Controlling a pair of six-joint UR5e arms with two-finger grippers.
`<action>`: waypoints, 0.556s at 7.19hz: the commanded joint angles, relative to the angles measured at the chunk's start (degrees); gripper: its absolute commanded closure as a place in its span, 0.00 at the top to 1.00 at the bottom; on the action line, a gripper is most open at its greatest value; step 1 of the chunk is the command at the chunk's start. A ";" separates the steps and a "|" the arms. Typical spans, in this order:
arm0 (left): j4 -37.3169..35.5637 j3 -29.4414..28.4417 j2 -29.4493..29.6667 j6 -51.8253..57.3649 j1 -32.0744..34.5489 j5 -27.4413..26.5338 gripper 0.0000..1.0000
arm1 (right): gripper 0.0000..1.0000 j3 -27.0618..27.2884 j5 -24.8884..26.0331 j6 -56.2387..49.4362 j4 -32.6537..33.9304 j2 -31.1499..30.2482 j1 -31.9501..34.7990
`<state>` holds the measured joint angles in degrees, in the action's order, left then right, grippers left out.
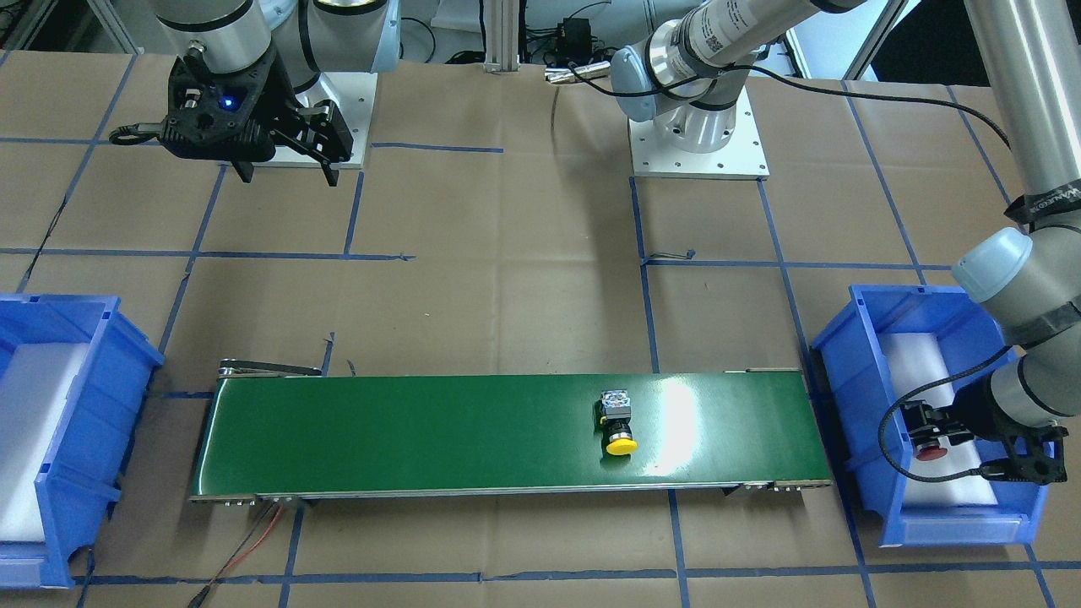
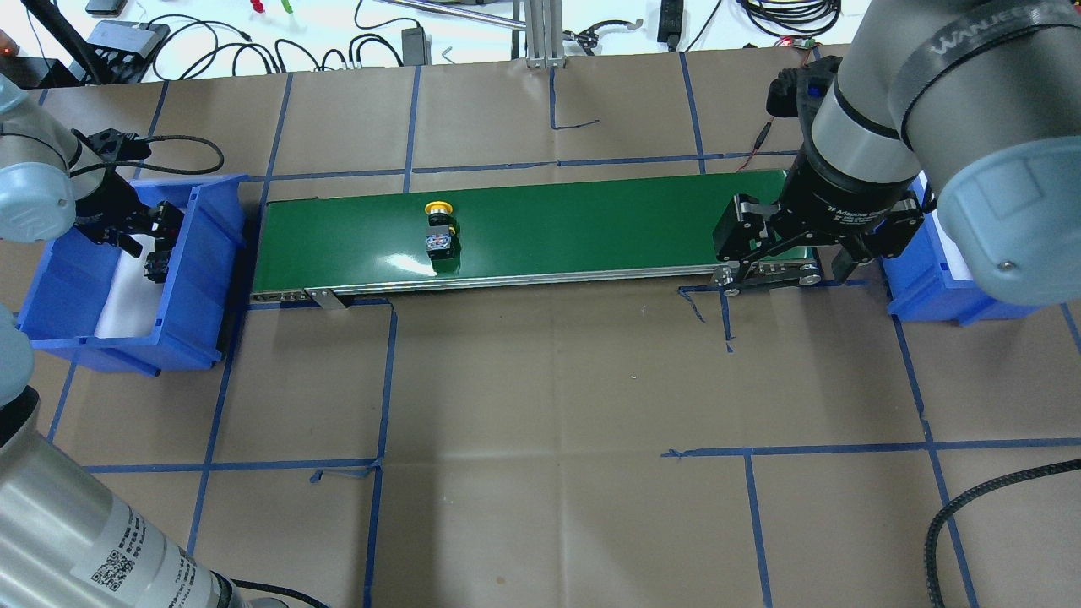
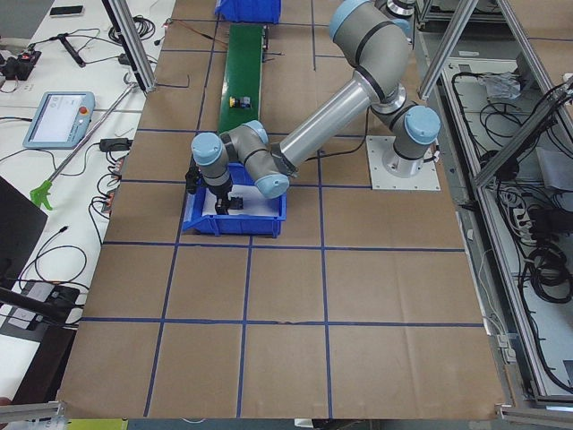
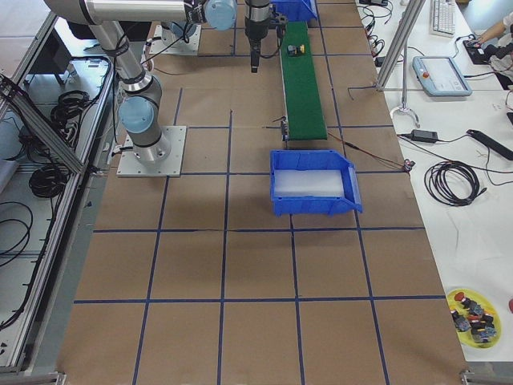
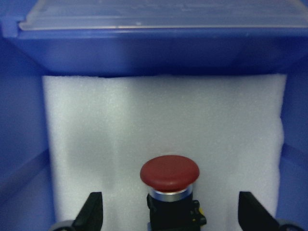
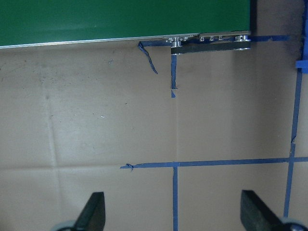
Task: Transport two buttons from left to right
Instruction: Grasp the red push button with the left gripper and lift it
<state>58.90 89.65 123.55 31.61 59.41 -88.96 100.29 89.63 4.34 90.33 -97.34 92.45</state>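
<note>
The yellow button (image 1: 619, 426) lies on its side on the green conveyor belt (image 1: 422, 431), toward the belt's left-bin end; it also shows in the overhead view (image 2: 439, 228). The red button (image 5: 169, 174) lies on its side on white foam inside the left blue bin (image 1: 849, 371). My left gripper (image 1: 929, 429) is down in that bin, open, one finger on either side of the red button without touching it, as the left wrist view shows (image 5: 171, 216). My right gripper (image 2: 785, 272) is open and empty, above the paper by the belt's other end.
The right blue bin (image 1: 93, 397) with a white foam liner stands past the belt's far end; it also shows in the right side view (image 4: 313, 186). Blue tape lines cross the brown paper table (image 6: 173, 163). The belt's metal end bracket (image 6: 211, 41) lies near my right gripper.
</note>
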 commanded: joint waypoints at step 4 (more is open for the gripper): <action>-1.60 1.32 -1.82 -1.38 0.18 -1.04 0.95 | 1.00 0.60 -0.07 0.05 0.19 0.05 0.01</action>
<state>57.25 90.69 122.06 30.59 59.56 -90.09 100.85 89.57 4.38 90.46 -97.37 92.45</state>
